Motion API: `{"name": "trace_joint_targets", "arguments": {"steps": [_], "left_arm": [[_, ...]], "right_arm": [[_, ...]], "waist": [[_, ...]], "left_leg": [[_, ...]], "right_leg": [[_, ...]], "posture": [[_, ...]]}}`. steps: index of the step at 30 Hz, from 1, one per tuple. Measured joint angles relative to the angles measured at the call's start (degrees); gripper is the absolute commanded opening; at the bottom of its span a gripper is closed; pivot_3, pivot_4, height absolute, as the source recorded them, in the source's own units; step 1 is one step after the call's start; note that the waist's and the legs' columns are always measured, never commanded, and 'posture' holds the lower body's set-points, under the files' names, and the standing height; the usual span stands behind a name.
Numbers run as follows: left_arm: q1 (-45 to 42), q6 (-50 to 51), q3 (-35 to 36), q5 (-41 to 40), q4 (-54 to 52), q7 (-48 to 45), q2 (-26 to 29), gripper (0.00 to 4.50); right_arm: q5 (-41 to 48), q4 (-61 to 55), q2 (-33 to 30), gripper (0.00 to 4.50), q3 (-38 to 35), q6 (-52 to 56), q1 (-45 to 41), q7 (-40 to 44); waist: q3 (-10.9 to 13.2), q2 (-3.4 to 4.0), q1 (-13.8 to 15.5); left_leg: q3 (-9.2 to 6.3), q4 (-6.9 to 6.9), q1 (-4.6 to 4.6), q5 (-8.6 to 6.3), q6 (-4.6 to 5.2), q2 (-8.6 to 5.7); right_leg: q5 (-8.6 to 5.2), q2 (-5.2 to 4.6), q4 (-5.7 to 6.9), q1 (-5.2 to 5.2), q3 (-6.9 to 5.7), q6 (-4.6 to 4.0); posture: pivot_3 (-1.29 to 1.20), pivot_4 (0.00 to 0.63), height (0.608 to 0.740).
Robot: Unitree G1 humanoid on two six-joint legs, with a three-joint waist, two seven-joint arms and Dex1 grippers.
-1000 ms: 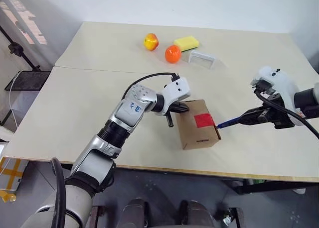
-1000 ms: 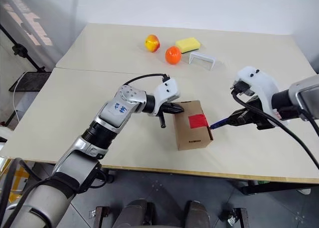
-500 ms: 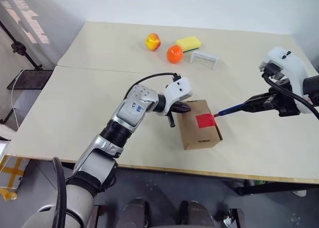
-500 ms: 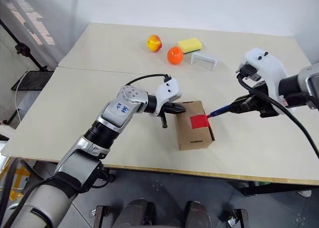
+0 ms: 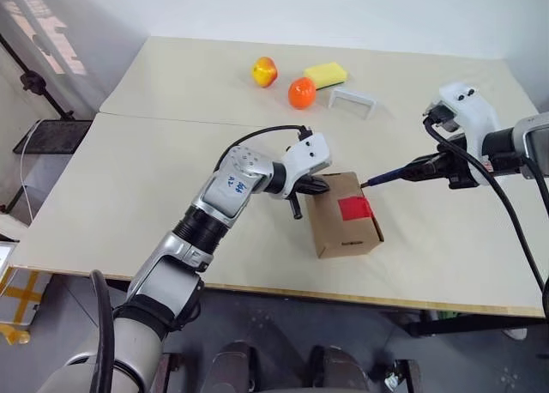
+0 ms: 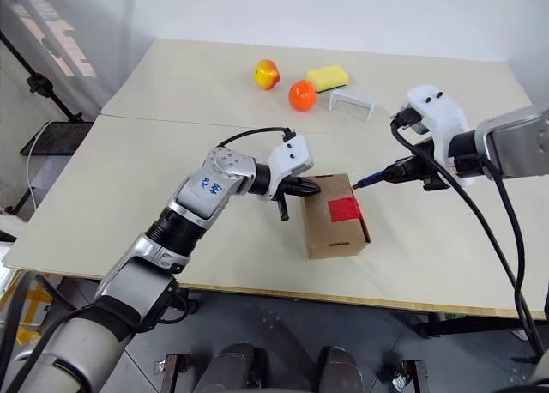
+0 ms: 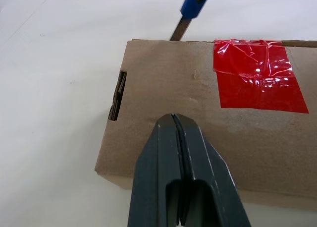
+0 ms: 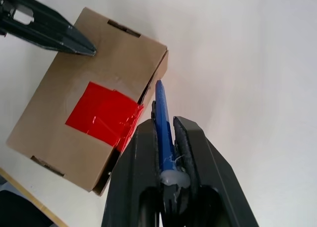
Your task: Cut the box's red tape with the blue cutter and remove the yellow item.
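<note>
The brown box lies near the table's front edge with the red tape on its top face. My left gripper is shut, and its tips rest on the box top at the left end. My right gripper is shut on the blue cutter, just right of the box. The cutter's dark tip sits at the box's far right corner, beside the flap edge. The tape looks wrinkled where it meets that edge. The yellow item is in plain view.
At the back of the table lie a yellow-red fruit, an orange, a yellow sponge and a small clear stand. A seam crosses the table behind the box. A lamp stand rises off the left edge.
My right gripper carried the cutter away from me along the box's right edge, so the tip went from beside the tape to the far corner. The left gripper and box stayed put.
</note>
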Motion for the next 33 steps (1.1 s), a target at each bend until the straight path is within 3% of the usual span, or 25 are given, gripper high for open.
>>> {"name": "trace_joint_targets", "arguments": {"steps": [21, 28, 33], "left_arm": [[0.1, 0.1, 0.0, 0.0, -0.2, 0.0, 0.0, 0.00], [2.3, 3.4, 0.0, -0.1, -6.4, -1.5, 3.0, 0.00], [2.7, 7.3, -0.1, -0.3, -10.3, -3.2, 5.2, 0.00]], "right_arm": [[3.8, -3.8, -3.0, 0.17, -0.8, 0.0, -0.2, 1.1], [10.5, -3.9, -3.4, 0.17, -0.8, 0.0, -2.8, -1.5], [17.9, -4.2, -7.2, 0.17, -2.5, 0.0, -1.0, -6.1]], "waist": [[0.0, 0.00, 0.0], [0.0, 0.00, -0.7], [0.0, 0.00, -1.4]], "left_leg": [[-0.01, -0.01, 0.00, 0.00, 0.00, 0.01], [0.00, -0.22, 0.00, 0.00, -0.01, 0.03], [0.00, -0.29, -0.02, 0.00, -0.01, 0.03]], "right_leg": [[0.00, 0.00, -0.04, 0.00, 0.01, 0.00], [0.00, 0.01, -0.18, -0.04, -0.01, 0.00], [0.00, 0.04, -0.29, -0.05, -0.03, 0.00]], "posture": [[0.00, 0.150, 0.740], [0.00, 0.150, 0.740], [0.00, 0.150, 0.740]]}}
